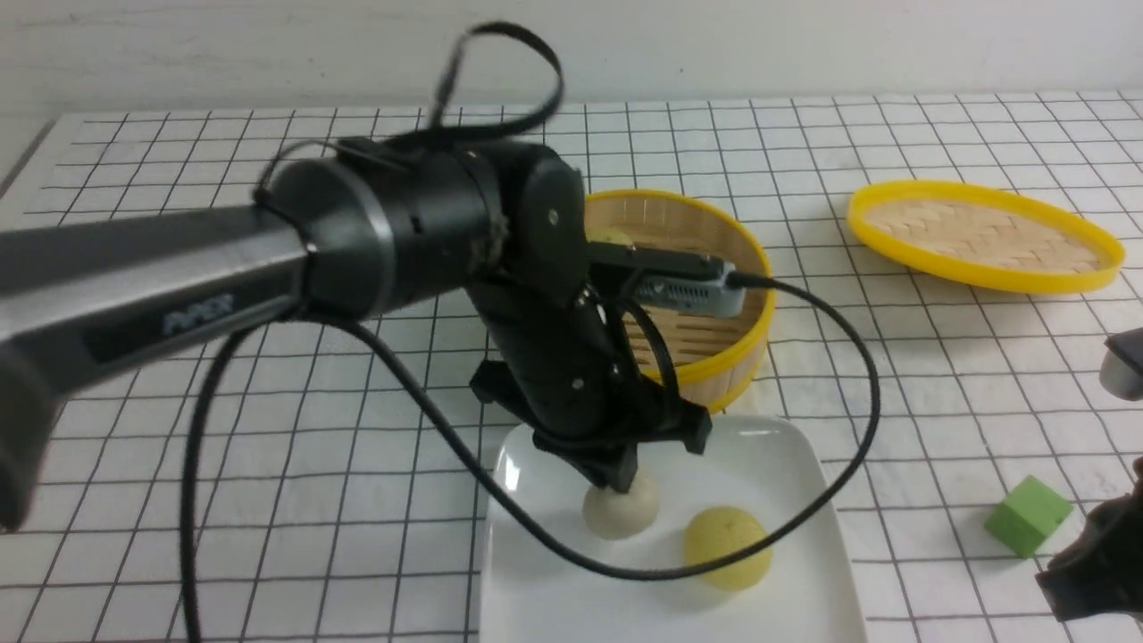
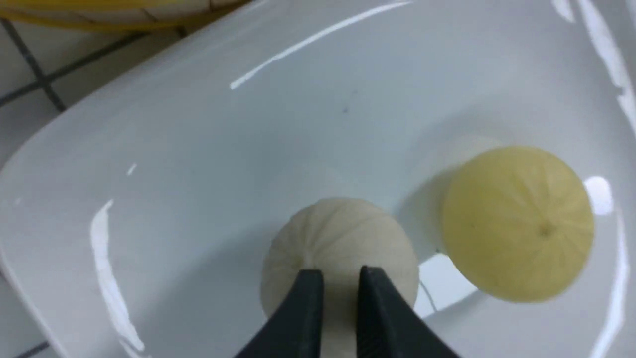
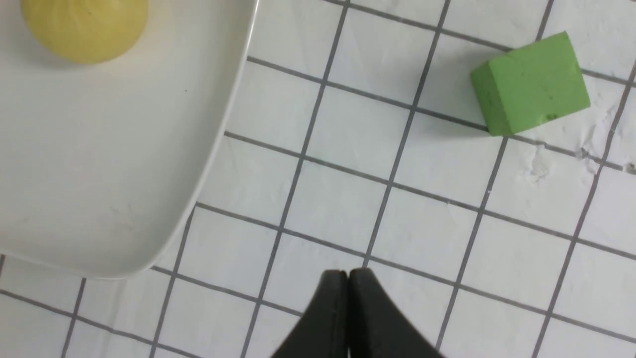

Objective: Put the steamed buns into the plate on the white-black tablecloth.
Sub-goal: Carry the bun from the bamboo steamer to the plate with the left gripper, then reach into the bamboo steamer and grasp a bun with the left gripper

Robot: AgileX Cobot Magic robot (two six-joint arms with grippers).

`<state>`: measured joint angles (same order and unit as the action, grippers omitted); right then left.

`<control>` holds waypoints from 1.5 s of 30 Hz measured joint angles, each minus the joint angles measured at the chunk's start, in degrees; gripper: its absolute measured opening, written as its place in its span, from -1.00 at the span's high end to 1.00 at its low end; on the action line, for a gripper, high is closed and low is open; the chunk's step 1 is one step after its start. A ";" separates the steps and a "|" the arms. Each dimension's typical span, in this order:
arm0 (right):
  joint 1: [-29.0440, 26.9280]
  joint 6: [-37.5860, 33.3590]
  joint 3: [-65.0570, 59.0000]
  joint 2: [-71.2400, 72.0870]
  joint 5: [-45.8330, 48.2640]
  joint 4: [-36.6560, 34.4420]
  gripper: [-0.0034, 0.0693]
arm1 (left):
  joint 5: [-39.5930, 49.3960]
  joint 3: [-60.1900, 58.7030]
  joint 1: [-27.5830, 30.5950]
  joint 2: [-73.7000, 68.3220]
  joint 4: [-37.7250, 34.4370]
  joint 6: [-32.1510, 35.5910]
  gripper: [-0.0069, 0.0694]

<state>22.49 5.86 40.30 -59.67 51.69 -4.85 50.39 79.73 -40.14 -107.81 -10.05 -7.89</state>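
Your left arm reaches from frame left and bends down at centre, left claw [image 2: 340, 278] narrowly pinching the beige bun [image 1: 621, 516] on the plate [image 1: 786, 455] beside the yellow bun [image 1: 728, 546]; right claw [image 3: 348, 281] closed.

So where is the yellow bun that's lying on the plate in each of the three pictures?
Front view: the yellow bun sits low, right of centre, on the plate.
Left wrist view: it lies close beside the white bun.
Right wrist view: it is cut off by the picture's edge, far from the green block.
Shared landmark: the plate, under it in all three.
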 joint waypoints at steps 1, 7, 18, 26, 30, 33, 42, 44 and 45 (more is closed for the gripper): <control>0.00 0.00 0.00 0.00 0.00 0.00 0.86 | -0.47 0.01 -0.68 -0.96 0.95 -2.00 0.31; -0.05 0.00 0.00 0.00 0.00 -0.02 0.84 | 0.85 4.80 -0.55 -1.57 2.11 -8.22 -0.22; -0.09 0.00 -0.05 0.00 0.05 -0.15 0.83 | 6.27 34.67 11.20 -13.27 3.15 -14.30 0.78; -0.09 -0.05 -0.05 0.00 -0.31 -0.20 0.82 | 6.59 48.56 11.85 -23.39 7.36 -13.91 0.16; -0.09 -0.24 -0.05 0.00 -0.61 -0.20 0.81 | 3.00 49.15 11.87 -26.77 7.97 -13.43 -0.22; -0.09 -0.25 -0.05 0.00 -0.61 -0.20 0.80 | 1.04 49.15 11.87 -28.85 7.97 -12.68 -0.33; -0.09 -0.46 -0.05 0.00 -0.34 -0.20 0.78 | 3.79 49.54 11.87 -29.37 7.73 -13.07 0.70; -0.09 -0.46 -0.05 0.00 -0.08 -0.20 0.78 | 5.33 50.07 11.87 -28.68 7.62 -13.07 0.74; -0.09 -0.46 -0.05 0.00 0.13 -0.20 0.78 | 9.47 51.41 11.87 -27.14 7.62 -12.71 0.76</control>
<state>22.39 5.40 40.25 -59.67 51.82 -5.05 59.87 131.14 -28.28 -134.95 -2.42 -20.59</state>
